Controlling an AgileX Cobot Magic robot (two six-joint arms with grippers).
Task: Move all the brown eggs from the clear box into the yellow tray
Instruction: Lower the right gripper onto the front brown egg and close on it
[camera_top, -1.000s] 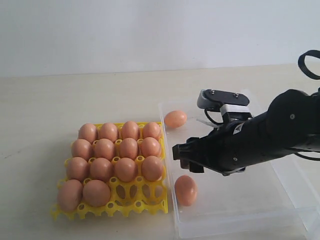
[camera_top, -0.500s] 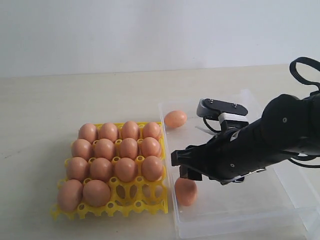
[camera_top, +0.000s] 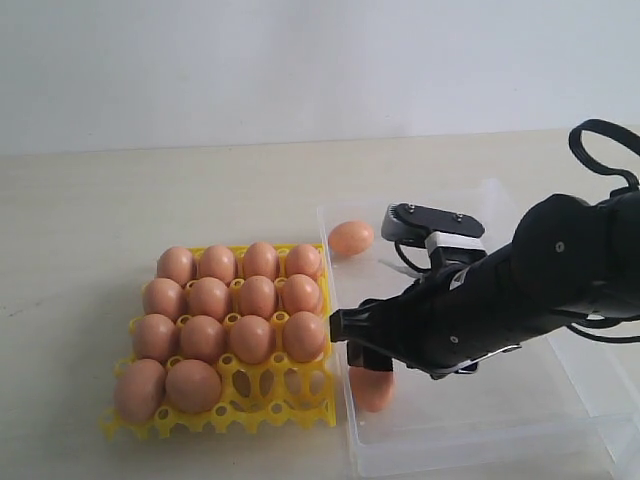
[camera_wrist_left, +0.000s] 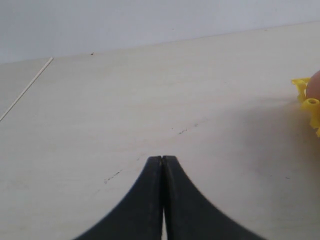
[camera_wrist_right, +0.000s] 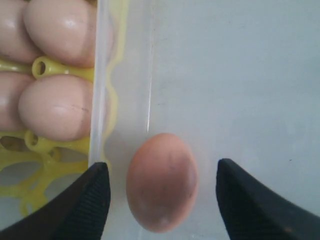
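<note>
Count: fourteen brown eggs (camera_top: 208, 297) sit in cups of the yellow tray (camera_top: 270, 410): three full rows of four, plus two in the front row. The two front-row cups nearest the box are unfilled. Two more eggs lie in the clear box (camera_top: 500, 410), which stands just beside the tray on the table (camera_top: 200, 190). Sixteen eggs in all, one tray, one box.

Far egg (camera_top: 351, 238): in the box's back corner on the tray side, well apart from the gripper.

Near egg (camera_top: 372, 390): on the box floor near the tray-side wall. The right gripper (camera_top: 355, 345) is directly over it and partly hides it. In the right wrist view this egg (camera_wrist_right: 161, 182) lies between the two dark fingers (camera_wrist_right: 92, 200) with a gap on each side — jaws spread wide, nothing grasped.

Right arm (camera_top: 540, 280): enters from the right, stretched low across the box, fingers aimed toward the tray-side wall.

Left gripper (camera_wrist_left: 162, 159): fingers pressed together, nothing between them — over bare table, a tray corner at the edge of its view.
</note>
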